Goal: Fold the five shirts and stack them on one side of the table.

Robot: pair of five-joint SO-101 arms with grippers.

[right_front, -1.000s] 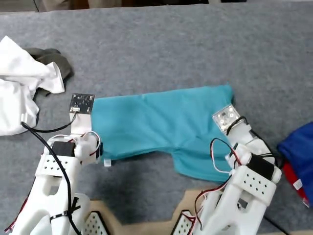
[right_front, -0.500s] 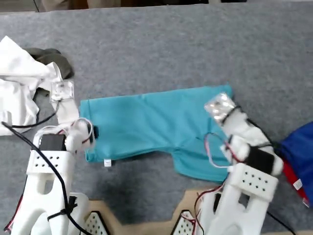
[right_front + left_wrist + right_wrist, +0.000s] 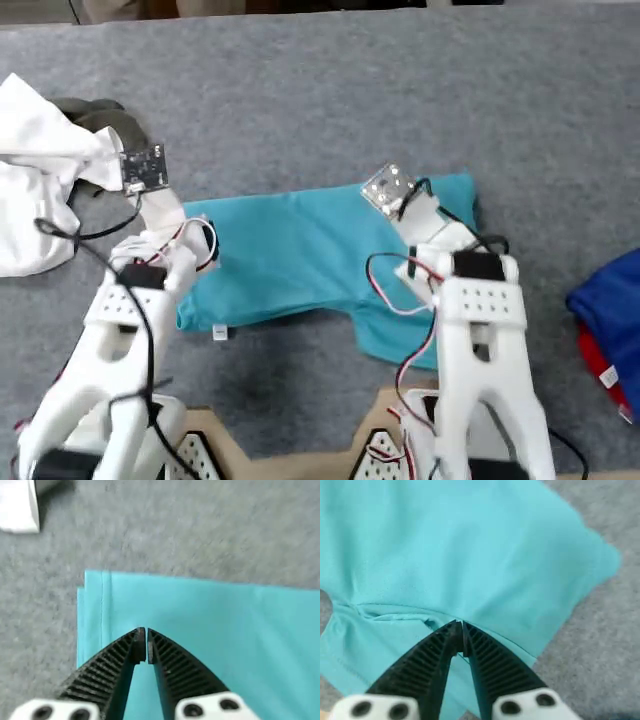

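Progress: early, as I read it. No folded stack on either side of the table [image 3: 350, 90].

Near right edge: blue shirt [image 3: 610, 300] on top of a red shirt [image 3: 603, 375], both cut off by the frame. Can't tell if they're folded.

Mid-table: teal shirt [image 3: 290, 255] lies flat, long side running left-right. One sleeve sticks out toward the near edge, and the left end shows a doubled hem in the left wrist view. Looks part-folded at best, not a finished packet.

Left gripper [image 3: 142, 647]: jaws closed tip to tip, nothing pinched. It hangs over the teal shirt's left end, just inside the hem.

Right gripper [image 3: 459, 642]: also closed and empty. It's over the shirt's right half, tips above the crease where the sleeve meets the body. Can't tell if either one touches the cloth.

Far left edge: white shirt [image 3: 40, 190] is crumpled, with an olive shirt [image 3: 115, 120] bunched behind it and touching it. Both unfolded.

Left to do: finish the teal one, fold at least the white and olive, then stack all five on one side.
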